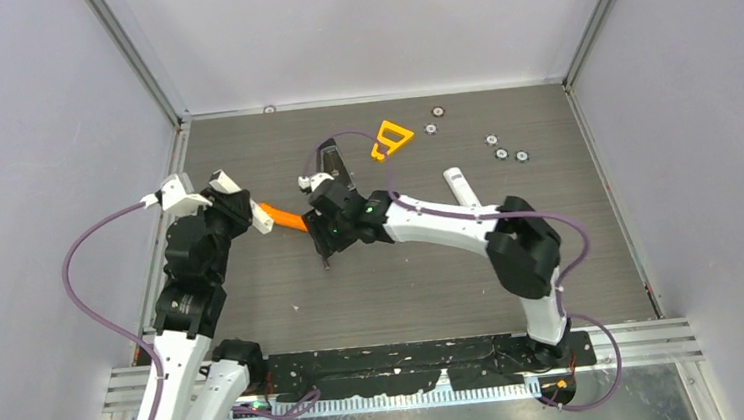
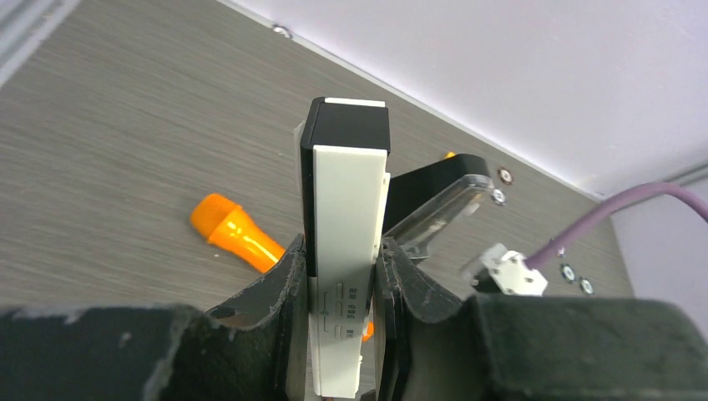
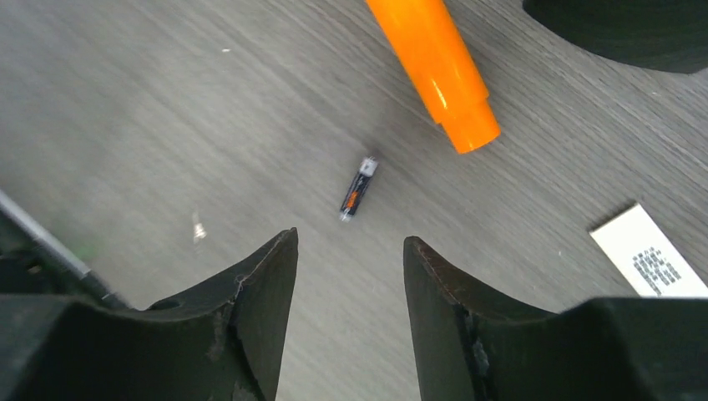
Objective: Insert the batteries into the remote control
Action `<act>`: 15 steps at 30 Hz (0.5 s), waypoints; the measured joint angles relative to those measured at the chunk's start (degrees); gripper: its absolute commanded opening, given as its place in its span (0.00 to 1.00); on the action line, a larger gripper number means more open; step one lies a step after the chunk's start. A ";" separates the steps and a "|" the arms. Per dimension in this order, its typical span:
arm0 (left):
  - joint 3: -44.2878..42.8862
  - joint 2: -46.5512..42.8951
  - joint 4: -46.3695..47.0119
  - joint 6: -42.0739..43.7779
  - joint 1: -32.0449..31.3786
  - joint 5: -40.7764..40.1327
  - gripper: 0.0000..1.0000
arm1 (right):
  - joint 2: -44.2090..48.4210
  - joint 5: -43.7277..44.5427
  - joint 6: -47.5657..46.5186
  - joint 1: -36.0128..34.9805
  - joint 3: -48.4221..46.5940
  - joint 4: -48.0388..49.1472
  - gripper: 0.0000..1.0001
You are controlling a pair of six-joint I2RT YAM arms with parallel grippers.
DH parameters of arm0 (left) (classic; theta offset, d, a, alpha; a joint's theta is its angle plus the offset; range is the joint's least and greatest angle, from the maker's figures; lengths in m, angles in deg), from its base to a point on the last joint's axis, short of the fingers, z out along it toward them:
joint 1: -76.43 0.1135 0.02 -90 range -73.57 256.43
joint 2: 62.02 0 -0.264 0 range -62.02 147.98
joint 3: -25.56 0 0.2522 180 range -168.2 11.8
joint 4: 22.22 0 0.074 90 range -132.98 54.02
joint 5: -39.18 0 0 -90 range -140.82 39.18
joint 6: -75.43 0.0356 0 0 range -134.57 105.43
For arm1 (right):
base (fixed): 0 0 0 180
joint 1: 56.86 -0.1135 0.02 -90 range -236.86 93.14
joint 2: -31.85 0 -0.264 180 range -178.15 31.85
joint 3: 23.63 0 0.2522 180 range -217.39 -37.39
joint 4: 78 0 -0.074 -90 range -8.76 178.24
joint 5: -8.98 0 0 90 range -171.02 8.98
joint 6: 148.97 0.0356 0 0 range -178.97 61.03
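Battery (image 3: 359, 188), a tiny dark cylinder with an orange band, lay flat on the bare desk (image 3: 125, 125), touching nothing. It sat just beyond the gap between the fingertips of your right hand (image 3: 351, 242), roughly in line with that gap. That hand stood partly open above the desk, with both fingers clear of the battery and nothing between them.

Near the battery lay an orange cylinder (image 3: 434, 67), its narrower end pointing toward the battery but apart from it. A white slip with small print (image 3: 647, 255) showed at the right edge of the right wrist view.

Your left hand (image 2: 342, 251) was clamped on the remote control (image 2: 346, 192), one finger on each long side. The remote control stood lifted off the desk, its white face turned to the wrist camera and its black end away from the hand. You could not tell from these views whether its battery bay was open or what it held.

Behind it a black piece with a clear edge (image 2: 434, 196) showed; its contents could not be made out.

Farther back on the desk you had an orange triangular frame (image 1: 390, 138), a second white remote (image 1: 460, 185) and several round silver discs (image 1: 501, 153), well apart from both hands.
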 measured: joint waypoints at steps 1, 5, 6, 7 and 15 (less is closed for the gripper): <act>0.00 -0.42 -0.92 0.63 0.00 -1.03 0.00 | -2.29 0.63 -0.26 -0.17 -1.44 -0.66 0.54; 0.00 -1.07 -3.13 1.84 0.00 -3.21 0.00 | -8.85 2.21 -1.29 -0.63 -6.05 -2.64 0.53; -0.02 -1.07 -3.45 2.03 0.00 -3.45 0.00 | -9.88 2.60 -1.44 -0.70 -6.84 -2.97 0.52; -0.02 -1.05 -3.82 2.23 0.00 -3.58 0.00 | -11.21 3.02 -1.68 -0.83 -8.02 -3.37 0.52; -0.02 -0.59 -4.57 2.27 0.00 -3.58 0.00 | -18.21 6.01 -2.73 -2.54 -14.56 -6.60 0.46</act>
